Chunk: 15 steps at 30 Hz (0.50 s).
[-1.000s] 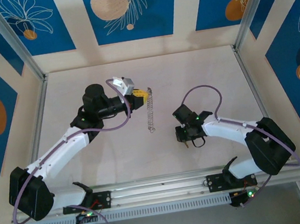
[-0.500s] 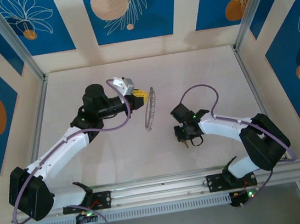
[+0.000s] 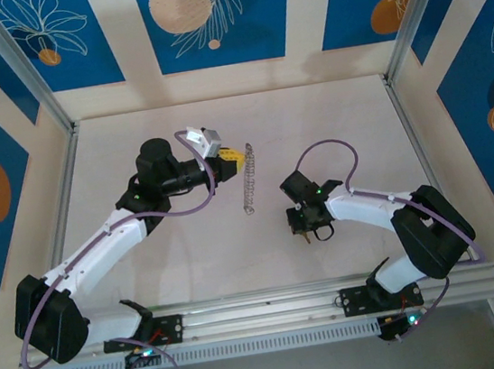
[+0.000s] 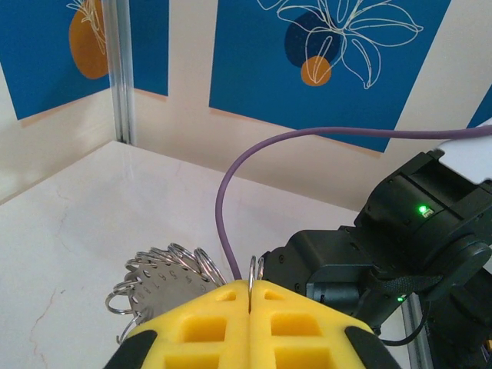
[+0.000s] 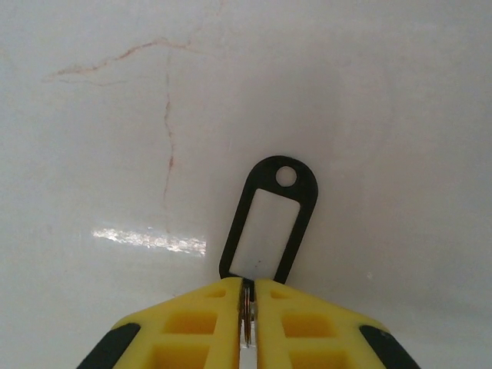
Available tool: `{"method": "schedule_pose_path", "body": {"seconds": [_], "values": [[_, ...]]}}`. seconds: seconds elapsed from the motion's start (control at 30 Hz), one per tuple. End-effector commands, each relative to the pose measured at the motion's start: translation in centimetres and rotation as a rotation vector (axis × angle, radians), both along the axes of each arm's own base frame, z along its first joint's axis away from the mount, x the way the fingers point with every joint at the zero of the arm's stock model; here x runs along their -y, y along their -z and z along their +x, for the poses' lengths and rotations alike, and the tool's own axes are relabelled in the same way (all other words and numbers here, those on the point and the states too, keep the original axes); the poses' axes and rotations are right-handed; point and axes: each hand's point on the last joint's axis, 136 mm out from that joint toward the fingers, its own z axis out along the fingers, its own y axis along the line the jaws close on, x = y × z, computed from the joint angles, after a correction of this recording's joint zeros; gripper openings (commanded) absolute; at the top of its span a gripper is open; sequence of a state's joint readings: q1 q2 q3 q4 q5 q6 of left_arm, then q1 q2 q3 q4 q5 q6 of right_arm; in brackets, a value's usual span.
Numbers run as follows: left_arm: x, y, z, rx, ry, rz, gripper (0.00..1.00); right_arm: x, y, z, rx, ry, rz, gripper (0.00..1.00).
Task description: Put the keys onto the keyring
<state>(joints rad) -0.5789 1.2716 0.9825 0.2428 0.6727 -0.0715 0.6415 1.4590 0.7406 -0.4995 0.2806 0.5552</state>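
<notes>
1. Counter (image 3: 173, 249): pale, marble-like, with faint reddish veins. Both of your arms reach over it.

2. Left tool (image 3: 234, 156): yellow pads pressed together, with one wire turn of the keyring pinched in the seam. See also the left wrist view (image 4: 251, 296).

3. Right tool (image 3: 303, 232): sits low over the counter, well apart from the left tool. Its yellow pads are drawn in narrow (image 5: 246, 296) and nip the metal end of the keys.

4. Keyring (image 3: 248, 184): silvery-grey, made of many thin wire loops stacked into a coil. From above you see it edge-on, as a slim bumpy strip running from the left tool's tips towards the near edge. In your left wrist view it fans out left of the pads (image 4: 165, 273) and touches them.

5. Keys (image 5: 269, 223): one small black oblong tag with a pale window and a round hole at its far end. It juts straight out beyond the right tool's tips. You cannot tell whether it touches the counter.
</notes>
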Motion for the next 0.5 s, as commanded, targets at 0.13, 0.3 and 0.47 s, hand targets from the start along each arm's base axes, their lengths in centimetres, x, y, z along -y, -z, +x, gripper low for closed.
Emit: {"method": "schedule_pose_path", "body": {"seconds": [0.13,0.3,0.47], "values": [[0.34,-1.88,-0.91,0.052,0.041,-0.032,0.0,-0.22,-0.43,0.14,-0.011,-0.005,0.014,0.09],[0.32,-1.91,-0.93,0.053,0.04,-0.032,0.0,-0.23,-0.38,0.09,-0.017,-0.003,0.018,0.01],[0.3,-1.78,-0.85,0.049,0.036,-0.032,0.0,-0.29,-0.56,0.09,-0.008,-0.006,0.027,0.0]]}}
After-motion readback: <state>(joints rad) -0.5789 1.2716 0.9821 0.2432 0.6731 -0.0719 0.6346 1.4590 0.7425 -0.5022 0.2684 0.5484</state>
